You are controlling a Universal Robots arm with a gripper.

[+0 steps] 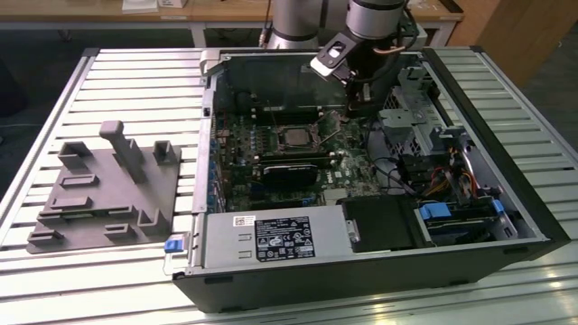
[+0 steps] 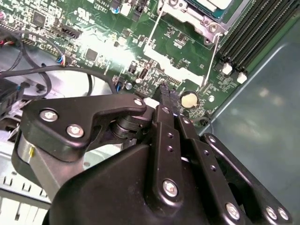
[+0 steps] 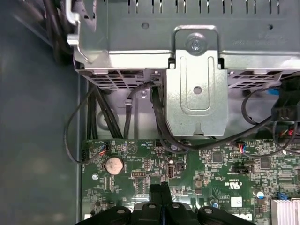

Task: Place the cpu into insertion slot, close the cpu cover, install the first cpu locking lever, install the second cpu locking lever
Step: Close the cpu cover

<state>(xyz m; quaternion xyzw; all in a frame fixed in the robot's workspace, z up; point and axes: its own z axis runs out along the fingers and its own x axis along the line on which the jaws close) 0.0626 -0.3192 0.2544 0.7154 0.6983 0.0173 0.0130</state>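
Operator: Gripper (image 2: 168, 92) status and position?

Technician: Clenched. In both wrist views the fingertips press together with nothing between them. The gripper hangs low over the green board, just beside the coin cell (image 2: 189, 99) and near the free edge of the raised cpu cover.

Operator: Location of the task parts?

Technician: The cpu (image 1: 294, 138) lies in the insertion slot (image 1: 313, 146), near the middle of the board. The cpu cover (image 2: 190, 16) appears to stand open beside it. Judged step in hand: closing the cpu cover.

Operator: Recommended practice?

Technician: Bear on the open cover close to its free edge with the flank of the closed fingers. Swing it over first, then down onto the cpu. Stay clear of the coin cell and the loose black cables.

Operator: Inventory?

Technician: One cpu, one insertion slot, one cpu cover. Two lever wires, A and B (image 2: 152, 29); B is the less certain reading. One coin cell. One gripper with two fingers.
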